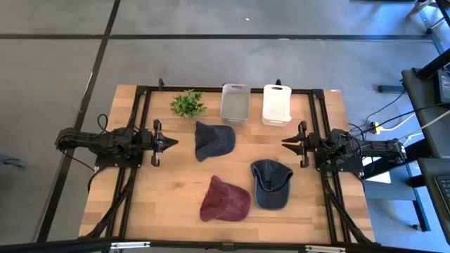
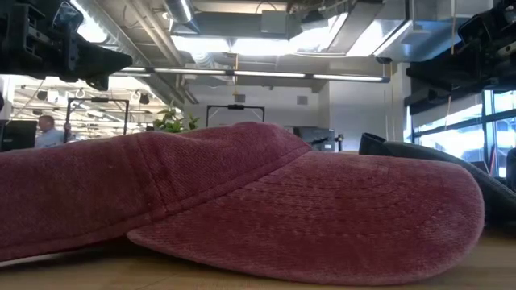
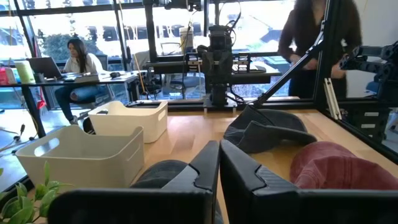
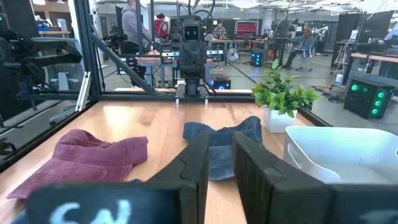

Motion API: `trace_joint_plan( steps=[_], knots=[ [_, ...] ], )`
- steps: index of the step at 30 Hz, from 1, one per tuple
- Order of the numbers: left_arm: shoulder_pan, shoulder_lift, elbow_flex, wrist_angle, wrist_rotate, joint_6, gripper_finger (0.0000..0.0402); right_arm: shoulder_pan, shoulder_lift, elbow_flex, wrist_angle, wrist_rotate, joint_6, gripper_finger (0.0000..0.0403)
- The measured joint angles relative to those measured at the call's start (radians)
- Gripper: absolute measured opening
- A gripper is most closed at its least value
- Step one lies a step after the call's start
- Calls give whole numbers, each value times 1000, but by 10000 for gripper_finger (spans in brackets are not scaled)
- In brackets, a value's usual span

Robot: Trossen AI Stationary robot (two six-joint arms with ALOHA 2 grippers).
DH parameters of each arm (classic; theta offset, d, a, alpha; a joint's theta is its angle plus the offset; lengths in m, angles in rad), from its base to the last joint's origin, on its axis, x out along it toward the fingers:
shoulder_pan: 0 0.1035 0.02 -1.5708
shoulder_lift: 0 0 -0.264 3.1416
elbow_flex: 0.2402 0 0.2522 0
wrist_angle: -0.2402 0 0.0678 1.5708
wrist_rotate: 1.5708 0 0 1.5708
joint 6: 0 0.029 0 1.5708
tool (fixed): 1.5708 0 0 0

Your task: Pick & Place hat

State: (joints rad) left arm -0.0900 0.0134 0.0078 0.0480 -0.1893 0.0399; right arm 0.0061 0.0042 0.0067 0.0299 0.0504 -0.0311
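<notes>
Three hats lie flat on the wooden table. A blue denim hat [image 1: 213, 140] sits mid-table, a dark navy cap [image 1: 271, 183] lies right of centre, and a red cap [image 1: 225, 199] lies near the front edge, filling the low view [image 2: 242, 201]. My left gripper [image 1: 174, 143] hovers left of the blue hat with its fingers [image 3: 220, 163] shut. My right gripper [image 1: 285, 144] hovers right of the blue hat, above the navy cap's far side. Its fingers [image 4: 221, 155] stand a narrow gap apart. Neither gripper touches a hat.
A grey bin [image 1: 235, 102] and a white bin [image 1: 277, 104] stand side by side at the far edge, with a small potted plant [image 1: 188, 104] to their left. A black frame [image 1: 140, 91] borders the table. People show in the room beyond.
</notes>
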Motion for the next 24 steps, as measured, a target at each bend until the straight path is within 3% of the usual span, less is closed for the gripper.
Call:
trace_joint_plan(
  steps=[24],
  knots=[
    [0,0,0,0,0,0,9,0,0,0,0,0,-1,71]
  ],
)
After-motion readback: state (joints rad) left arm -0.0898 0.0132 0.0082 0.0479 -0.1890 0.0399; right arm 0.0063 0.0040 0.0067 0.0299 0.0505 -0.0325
